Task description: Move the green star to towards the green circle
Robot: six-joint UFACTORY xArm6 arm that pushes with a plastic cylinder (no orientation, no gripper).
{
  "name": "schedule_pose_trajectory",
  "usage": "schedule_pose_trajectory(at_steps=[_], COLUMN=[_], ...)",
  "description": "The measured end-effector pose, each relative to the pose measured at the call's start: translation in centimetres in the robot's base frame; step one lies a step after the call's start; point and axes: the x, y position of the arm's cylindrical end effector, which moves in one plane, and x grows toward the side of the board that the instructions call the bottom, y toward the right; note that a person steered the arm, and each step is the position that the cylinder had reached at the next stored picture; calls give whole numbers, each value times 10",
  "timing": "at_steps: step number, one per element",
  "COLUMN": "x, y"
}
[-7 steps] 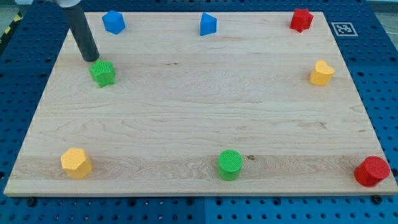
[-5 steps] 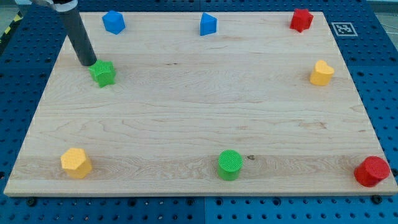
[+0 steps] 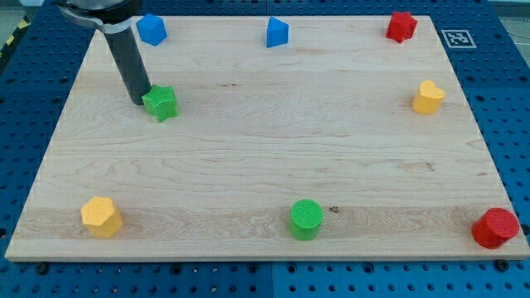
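Tip: my tip sits against the upper-left side of the green star; a plain rod, holding nothing.
Green star: well up and to the view's left of the green circle.
Board: wooden board, carrying eight blocks.
Green: two, star and circle.
Blue: two, blue block, blue block.
Red: two, red block, red cylinder.
Yellow: two, yellow heart, yellow block.
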Motion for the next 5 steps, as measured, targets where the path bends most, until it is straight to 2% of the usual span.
schedule_pose_trajectory(at_steps=[5], x=[0], y=[52])
